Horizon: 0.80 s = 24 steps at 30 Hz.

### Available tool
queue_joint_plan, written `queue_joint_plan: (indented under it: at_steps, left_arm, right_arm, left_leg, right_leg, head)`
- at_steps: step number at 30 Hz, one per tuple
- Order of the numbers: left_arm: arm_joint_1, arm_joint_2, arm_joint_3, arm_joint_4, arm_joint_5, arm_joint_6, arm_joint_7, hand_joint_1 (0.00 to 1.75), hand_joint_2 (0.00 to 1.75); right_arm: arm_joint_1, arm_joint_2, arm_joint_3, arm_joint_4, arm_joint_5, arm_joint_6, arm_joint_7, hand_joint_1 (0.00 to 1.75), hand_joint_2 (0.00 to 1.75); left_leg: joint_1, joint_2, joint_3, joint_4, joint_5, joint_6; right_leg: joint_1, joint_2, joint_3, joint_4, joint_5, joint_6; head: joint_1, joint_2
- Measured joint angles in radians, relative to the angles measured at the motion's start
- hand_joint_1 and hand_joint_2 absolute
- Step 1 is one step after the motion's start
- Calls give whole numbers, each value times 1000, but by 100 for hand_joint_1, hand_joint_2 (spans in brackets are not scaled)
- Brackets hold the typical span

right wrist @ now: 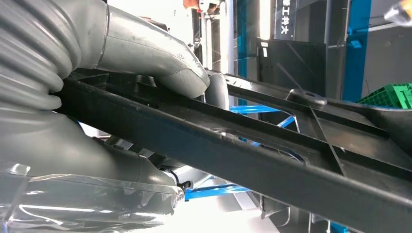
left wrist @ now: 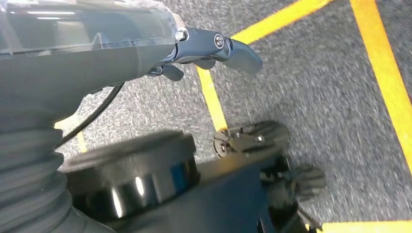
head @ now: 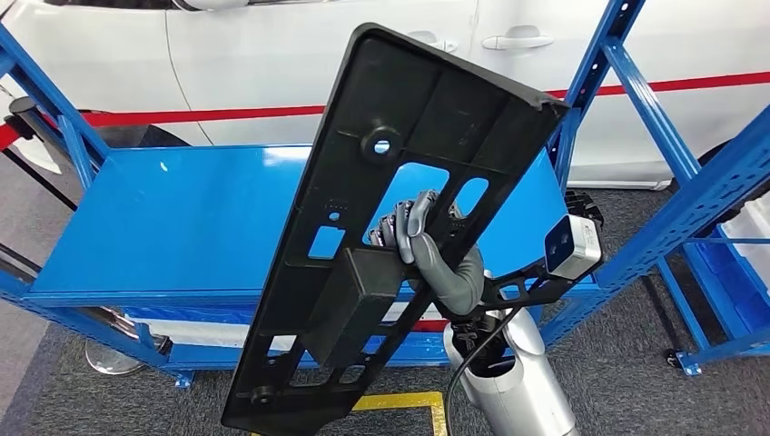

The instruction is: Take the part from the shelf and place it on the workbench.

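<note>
The part point(head: 409, 100) is a long black plastic panel with several cut-outs and a boxy block near its lower half. It stands tilted in front of me, off the blue shelf point(head: 182, 218). My right hand point(head: 438, 252) grips it near the middle, with fingers through a cut-out and the thumb over a rib. In the right wrist view the thumb point(right wrist: 177, 73) presses on the part's dark rail point(right wrist: 272, 162). My left hand point(left wrist: 214, 48) hangs above the floor, fingers loosely extended and holding nothing.
The shelf's top deck is bare blue metal, with blue uprights point(head: 595, 68) at its right. A white car point(head: 272, 54) stands behind it. Grey carpet carries yellow tape lines point(left wrist: 211, 97). A green crate point(right wrist: 388, 94) sits far off in the right wrist view.
</note>
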<state>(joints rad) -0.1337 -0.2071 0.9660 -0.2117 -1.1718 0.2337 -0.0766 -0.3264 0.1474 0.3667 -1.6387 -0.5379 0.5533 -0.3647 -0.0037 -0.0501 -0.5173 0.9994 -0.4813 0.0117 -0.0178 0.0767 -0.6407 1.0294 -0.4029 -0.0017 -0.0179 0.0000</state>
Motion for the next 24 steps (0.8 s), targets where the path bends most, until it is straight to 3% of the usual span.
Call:
queue_joint_plan:
  at_steps: [2, 4, 5, 6, 7, 8, 10, 12, 13, 15, 17, 19, 21, 22, 23, 24]
  left_arm:
    - [-2, 0, 0, 0, 0, 0, 1, 0, 175]
    - [-3, 0, 0, 0, -1, 0, 1, 0, 175]
    - [-2, 0, 0, 0, -1, -1, 1, 0, 175]
    - [-2, 0, 0, 0, -1, -1, 1, 0, 175]
    - [-2, 0, 0, 0, -1, -3, 0, 0, 175]
    - [-3, 0, 0, 0, -1, -4, 0, 0, 175]
    - [-5, 1, 0, 0, -1, -6, 0, 0, 175]
    - [-7, 2, 0, 0, -1, -8, -1, 0, 175]
    - [-8, 2, 0, 0, -1, -8, -1, 0, 175]
    - [-10, 3, 0, 0, -1, -9, -2, 0, 175]
    - [-10, 3, 0, 0, 0, -9, -2, 0, 175]
    - [-7, 3, 0, 0, 0, -9, -3, 0, 175]
    - [-4, 3, 0, 0, 0, -9, -3, 0, 175]
    - [-4, 3, 0, 0, 0, -9, -3, 0, 175]
    - [-4, 4, 0, 0, 0, -9, -3, 0, 175]
    - [-5, 4, 0, 0, 0, -9, -3, 0, 175]
  right_arm:
    - [0, 1, -4, 2, 1, 1, 0, 175, 175]
    - [1, 2, -7, 4, 2, 2, 0, 175, 175]
    - [2, 2, -8, 6, 2, 2, 0, 175, 175]
    - [4, 2, -9, 9, 3, 2, 0, 175, 175]
    - [6, 2, -11, 12, 4, 3, 0, 175, 175]
    - [7, 2, -13, 14, 6, 4, 0, 175, 175]
    - [8, 2, -15, 16, 11, 7, -1, 175, 175]
    - [8, 5, -15, 16, 18, 11, -2, 175, 175]
    - [7, 6, -15, 16, 21, 12, -2, 175, 175]
    - [8, 8, -15, 16, 24, 14, -3, 175, 175]
    - [7, 10, -16, 16, 26, 14, -3, 175, 175]
    - [7, 16, -16, 17, 26, 15, -3, 175, 175]
    - [8, 20, -17, 17, 26, 16, -3, 175, 175]
    - [9, 20, -17, 18, 26, 16, -3, 175, 175]
    - [10, 20, -17, 18, 26, 16, -3, 175, 175]
    - [10, 21, -17, 18, 26, 16, -3, 175, 175]
  left_leg:
    - [3, 23, -3, -19, 21, 12]
    - [5, 47, -15, -28, 38, 19]
    - [4, 59, -24, -26, 43, 21]
    - [4, 71, -33, -24, 48, 20]
    - [4, 84, -44, -19, 52, 18]
    - [5, 95, -55, -13, 55, 16]
    - [6, 115, -77, 4, 59, 10]
    - [3, 129, -90, 21, 61, 0]
    - [1, 135, -93, 26, 63, -5]
    - [2, 146, -97, 29, 69, -18]
    - [7, 125, -109, 52, 39, -32]
    - [10, 82, -140, 144, -45, -40]
    - [10, 62, -172, 268, -119, -39]
    - [10, 60, -173, 300, -129, -36]
    - [9, 58, -156, 295, -120, -31]
    - [8, 55, -120, 251, -97, -25]
  right_leg:
    - [2, -20, -13, 18, -22, 9]
    - [1, -54, -48, 110, -101, 16]
    - [-1, -62, -69, 173, -140, 21]
    - [-4, -64, -83, 226, -162, 26]
    - [-7, -66, -83, 252, -162, 30]
    - [-10, -70, -65, 244, -145, 34]
    - [-14, -95, 16, 138, -105, 39]
    - [-8, -126, 80, 41, -95, 29]
    - [-4, -133, 89, 19, -100, 20]
    - [1, -121, 81, 14, -91, 0]
    - [0, -107, 68, 9, -76, -17]
    - [1, -92, 48, 8, -57, -29]
    - [6, -71, 24, 9, -39, -34]
    - [9, -60, 12, 9, -30, -35]
    - [11, -49, 1, 10, -21, -34]
    - [13, -37, -8, 10, -12, -33]
  head:
    - [1, 0]
    - [2, 0]
    - [2, 0]
    - [2, 0]
    - [2, 0]
    - [2, 0]
    - [2, 0]
    - [0, 0]
    - [-1, 0]
    - [-3, 0]
    - [-3, 0]
    - [-4, 0]
    - [-4, 0]
    - [-4, 0]
    - [-4, 0]
    - [-4, 0]
